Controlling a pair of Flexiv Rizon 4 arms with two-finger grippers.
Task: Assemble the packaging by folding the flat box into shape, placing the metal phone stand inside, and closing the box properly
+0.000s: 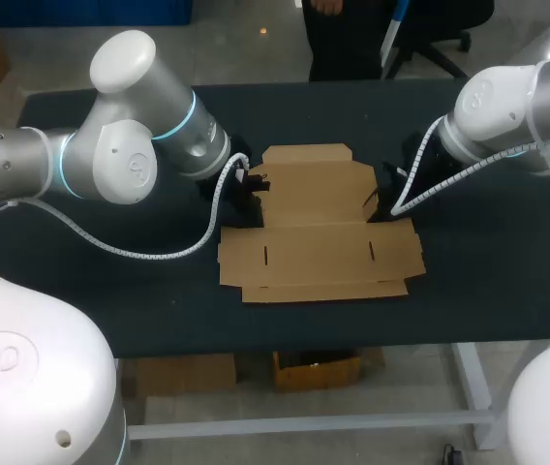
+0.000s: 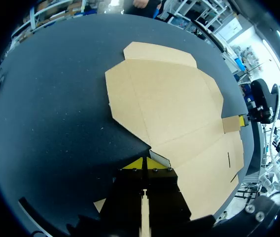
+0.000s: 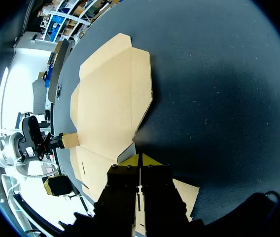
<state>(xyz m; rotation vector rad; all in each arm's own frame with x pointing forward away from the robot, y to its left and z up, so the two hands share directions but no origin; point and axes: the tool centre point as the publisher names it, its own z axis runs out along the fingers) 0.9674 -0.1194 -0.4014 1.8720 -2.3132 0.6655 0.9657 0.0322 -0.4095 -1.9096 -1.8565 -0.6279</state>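
A flat brown cardboard box (image 1: 314,232) lies unfolded in the middle of the dark table. At the box's left edge, my left gripper (image 1: 254,184) is shut on a small side flap, whose thin edge (image 2: 145,217) shows between the yellow tips of the left gripper (image 2: 147,164). My right gripper (image 1: 380,203) is shut the same way on the opposite side flap (image 2: 231,123), which stands lifted. From the right wrist, the box (image 3: 110,98) spreads ahead of the right gripper (image 3: 140,159). The left gripper (image 3: 51,142) is at its far side. No metal phone stand shows.
Bare dark table (image 1: 110,281) stretches to the left, right and front of the box. Both arms' white cables (image 1: 159,254) hang low over the table beside the box.
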